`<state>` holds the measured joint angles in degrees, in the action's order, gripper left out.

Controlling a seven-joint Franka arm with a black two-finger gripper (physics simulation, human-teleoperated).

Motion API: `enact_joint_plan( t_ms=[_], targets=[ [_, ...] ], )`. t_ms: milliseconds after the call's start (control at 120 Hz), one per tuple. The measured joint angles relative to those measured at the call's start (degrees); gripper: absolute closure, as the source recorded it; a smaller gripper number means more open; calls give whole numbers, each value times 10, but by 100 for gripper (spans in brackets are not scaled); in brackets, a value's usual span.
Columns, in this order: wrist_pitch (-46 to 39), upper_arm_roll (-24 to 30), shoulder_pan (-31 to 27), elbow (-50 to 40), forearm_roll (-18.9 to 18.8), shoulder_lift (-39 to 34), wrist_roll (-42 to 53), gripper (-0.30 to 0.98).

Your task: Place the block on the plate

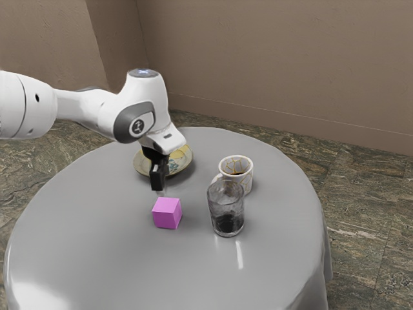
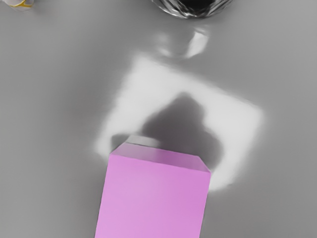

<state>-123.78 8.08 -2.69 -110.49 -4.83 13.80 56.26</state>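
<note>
1 pink block (image 1: 166, 214) on the table (image 1: 97, 245), jaws above

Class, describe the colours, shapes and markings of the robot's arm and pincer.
The arm is white with rounded segments, a dark grey oval panel bearing a round emblem, and a grey cap with a bluish mark. The pincer is black and angular.

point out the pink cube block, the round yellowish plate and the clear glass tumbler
Pink cube block (image 1: 166, 219): exterior view, on its side face toward the camera
Round yellowish plate (image 1: 186, 159): exterior view, on its rim
Clear glass tumbler (image 1: 226, 208): exterior view, on its side wall
</note>
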Motion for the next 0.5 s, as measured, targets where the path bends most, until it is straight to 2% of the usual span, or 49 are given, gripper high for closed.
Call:
enact_joint_plan(
  t_ms=[500],
  targets=[
    [-69, -2, -1, 1, 3, 63, 136, 0]
  ],
)
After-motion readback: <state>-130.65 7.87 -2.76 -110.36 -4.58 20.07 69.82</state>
